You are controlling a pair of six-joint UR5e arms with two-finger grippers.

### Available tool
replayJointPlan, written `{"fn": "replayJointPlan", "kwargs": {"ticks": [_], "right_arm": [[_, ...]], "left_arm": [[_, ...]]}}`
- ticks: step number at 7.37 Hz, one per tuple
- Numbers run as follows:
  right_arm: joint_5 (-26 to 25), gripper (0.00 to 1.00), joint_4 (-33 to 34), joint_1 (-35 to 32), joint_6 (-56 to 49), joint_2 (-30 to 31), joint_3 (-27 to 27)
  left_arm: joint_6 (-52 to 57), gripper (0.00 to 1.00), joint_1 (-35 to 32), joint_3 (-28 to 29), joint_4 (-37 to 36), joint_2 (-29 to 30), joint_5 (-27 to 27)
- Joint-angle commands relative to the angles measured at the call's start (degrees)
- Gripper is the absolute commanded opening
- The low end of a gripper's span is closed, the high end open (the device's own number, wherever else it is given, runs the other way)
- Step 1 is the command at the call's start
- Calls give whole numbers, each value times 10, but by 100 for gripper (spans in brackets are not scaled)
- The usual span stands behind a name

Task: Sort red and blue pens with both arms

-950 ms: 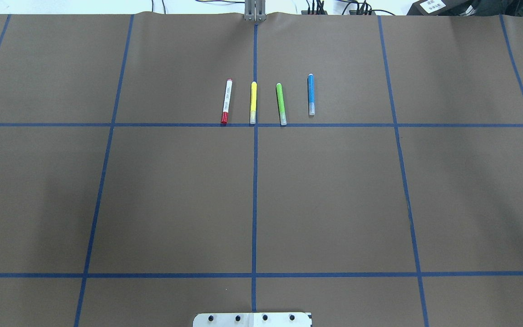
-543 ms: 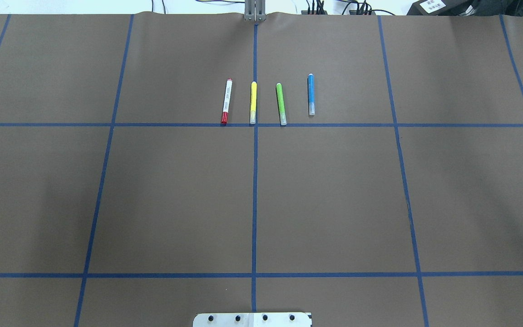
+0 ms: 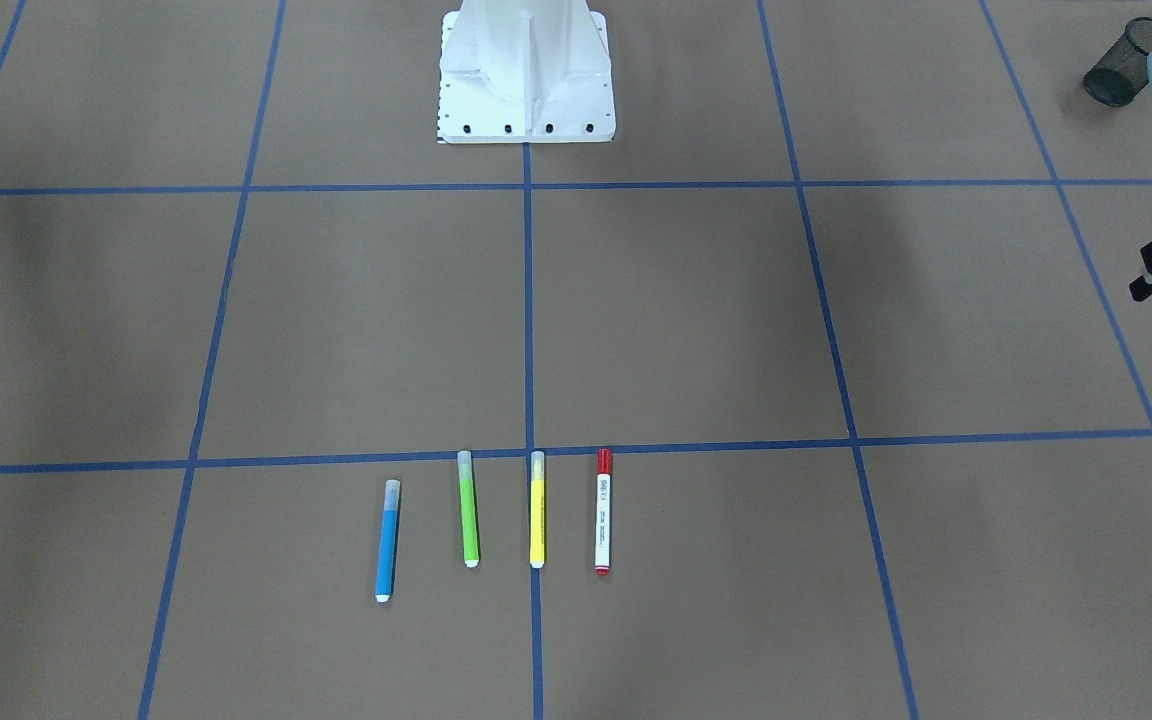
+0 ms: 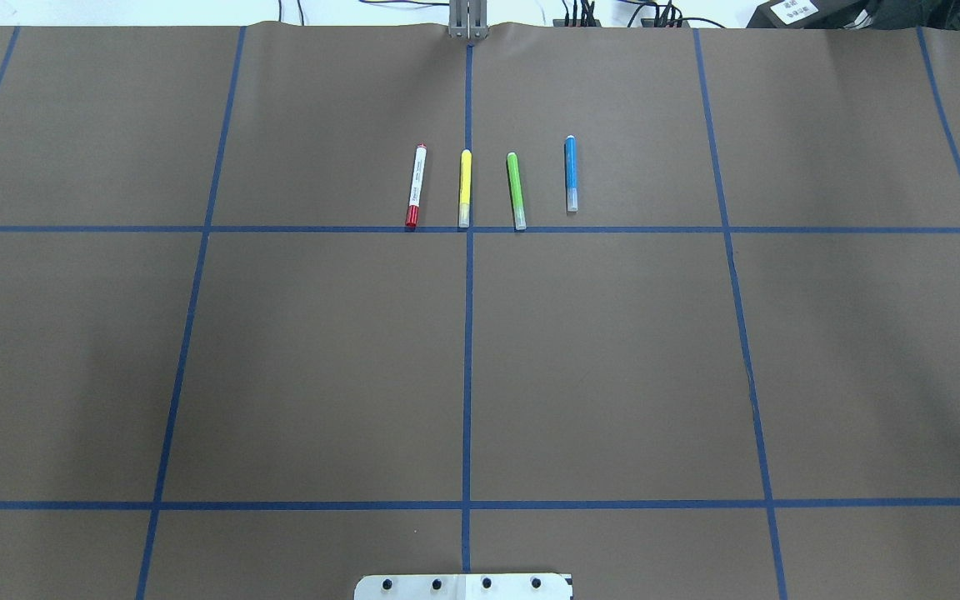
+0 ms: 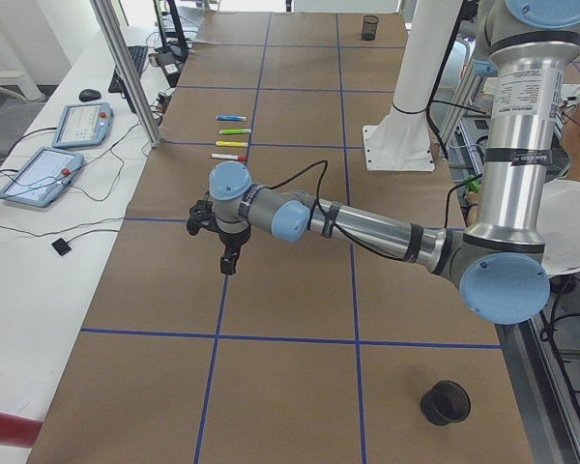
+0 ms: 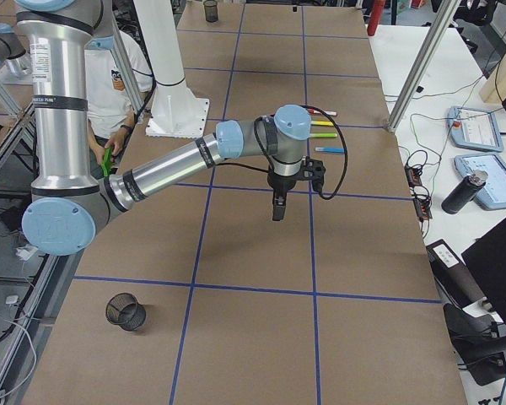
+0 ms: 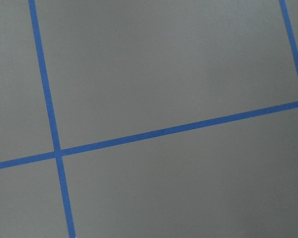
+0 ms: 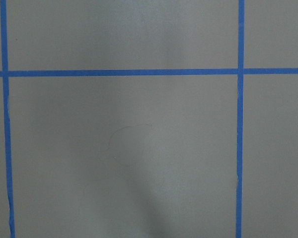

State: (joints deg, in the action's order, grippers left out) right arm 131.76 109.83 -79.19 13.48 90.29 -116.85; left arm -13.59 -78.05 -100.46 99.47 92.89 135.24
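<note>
Red pen: I find the red pen (image 4: 416, 187) flat on the surface (image 4: 322, 358), leftmost in a row of four in the overhead view. Its red cap end meets a cross line of blue tape (image 4: 197, 228).
Blue pen: the blue pen (image 4: 571, 173) lies at the row's other end, apart from its neighbour, and its clear cap stops short of that tape.
Between them: yellow marker (image 4: 464, 189) and green marker (image 4: 516, 191), side by side, not touching.
Left pincer: the left pincer (image 5: 230, 259) shows clearly only in the left side view, pointing down, well apart from the pens. I cannot tell whether its fingers are apart or together.
Right pincer: the right pincer (image 6: 277, 207) shows only in the right side view, also pointing down, well apart from the row. I cannot tell its state either.
Wrist cameras: both give me brown surface and crossing tape.
Front view: the lower part of the white pedestal (image 3: 526, 70), where the overhead shows just its base plate.
Side views: a black mesh cup (image 5: 446, 402) near my end of the surface.
</note>
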Motion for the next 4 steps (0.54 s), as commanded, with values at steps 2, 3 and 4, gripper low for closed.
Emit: {"fn": "replayJointPlan", "kwargs": {"ticks": [2, 3, 4], "right_arm": [[0, 100, -1, 0, 1, 1, 2], [3, 100, -1, 1, 1, -1, 1], [3, 100, -24, 1, 2, 1, 3]], "left_arm": [[-25, 100, -1, -1, 11, -3, -2], [-23, 100, -1, 3, 12, -3, -3], [-30, 100, 0, 4, 12, -1, -3]]}}
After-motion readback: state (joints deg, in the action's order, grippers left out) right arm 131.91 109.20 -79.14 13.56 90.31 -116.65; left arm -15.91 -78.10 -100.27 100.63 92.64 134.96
